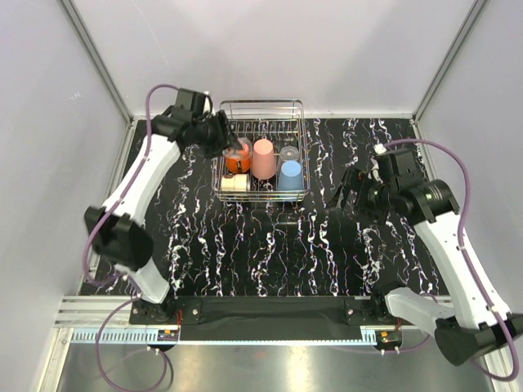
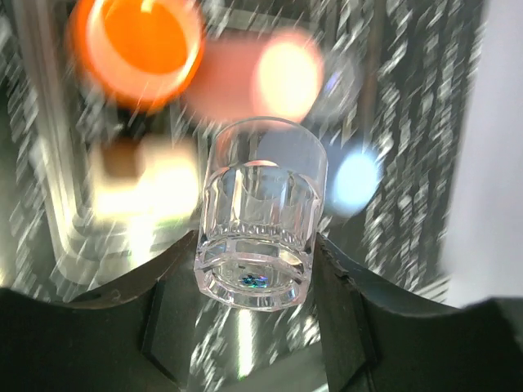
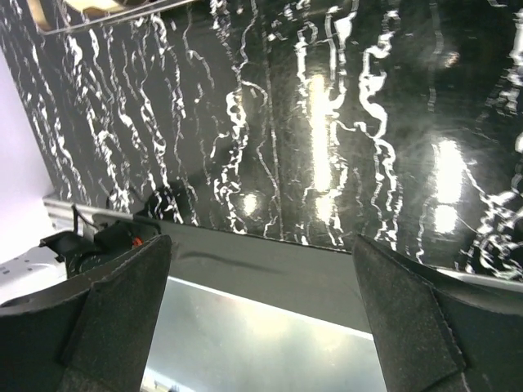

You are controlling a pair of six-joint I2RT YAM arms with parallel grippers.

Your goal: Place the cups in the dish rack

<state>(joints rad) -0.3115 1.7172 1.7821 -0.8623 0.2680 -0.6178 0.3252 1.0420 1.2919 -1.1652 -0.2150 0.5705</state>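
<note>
- Black marbled table [image 1: 270,261] beneath us; our left arm [image 1: 147,175] stretches to the dish rack [image 1: 261,104];
- left gripper [image 2: 257,273] pinches a clear glass [image 2: 260,208] upright between its fingers;
- right gripper [image 3: 261,278] hovers spread

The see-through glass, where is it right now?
In the left wrist view the clear glass sits gripped in the left tool, over the left end of the dish rack, close to the orange mug.

A lab robot cell: plain white panel walls [image 1: 286,49], aluminium frame posts [image 1: 96,61], black marbled surface [image 1: 270,261], two bolted arms [image 1: 143,184].
</note>
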